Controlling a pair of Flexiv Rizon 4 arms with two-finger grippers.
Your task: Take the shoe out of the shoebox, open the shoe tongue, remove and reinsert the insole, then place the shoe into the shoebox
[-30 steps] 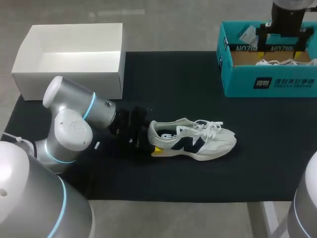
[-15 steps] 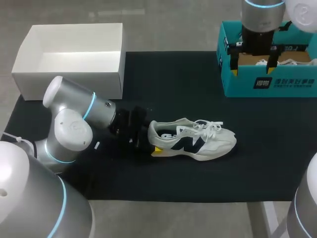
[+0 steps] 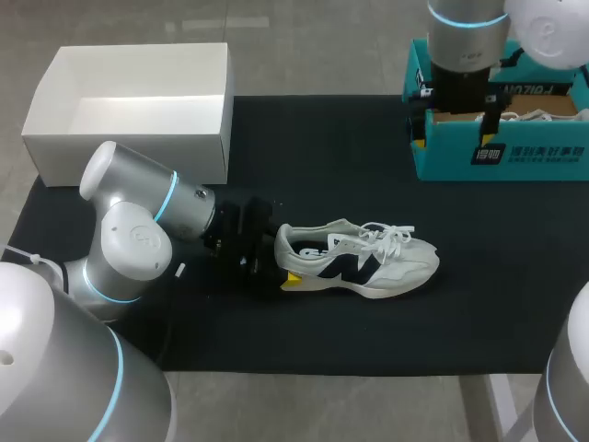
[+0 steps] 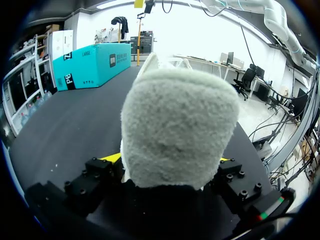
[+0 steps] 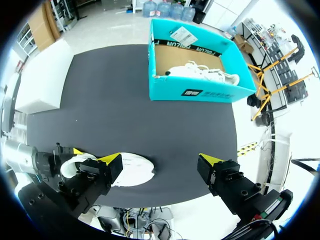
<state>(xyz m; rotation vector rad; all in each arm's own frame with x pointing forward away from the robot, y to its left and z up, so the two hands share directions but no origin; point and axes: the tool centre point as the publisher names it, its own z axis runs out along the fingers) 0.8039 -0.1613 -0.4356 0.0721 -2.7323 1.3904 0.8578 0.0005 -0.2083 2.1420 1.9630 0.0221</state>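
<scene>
While heel-first in left hand (image 3: 282, 261), shoe (image 3: 363, 261) lengthwise left-to-right, toe rightward.

White shoe (image 3: 359, 261) upright, teal shoebox (image 3: 515, 157) apart

Off-task: white box (image 3: 129, 157), black table (image 3: 322, 147).
Box open-topped, interior bare, sitting at table's far left corner.

The teal shoebox (image 3: 534, 164) carries dark print on its front wall and a dark lettered band inside its rim. A white printed tag (image 5: 183, 36) lies in it. The shoe (image 3: 359, 262) bears one large dark mark.
</scene>
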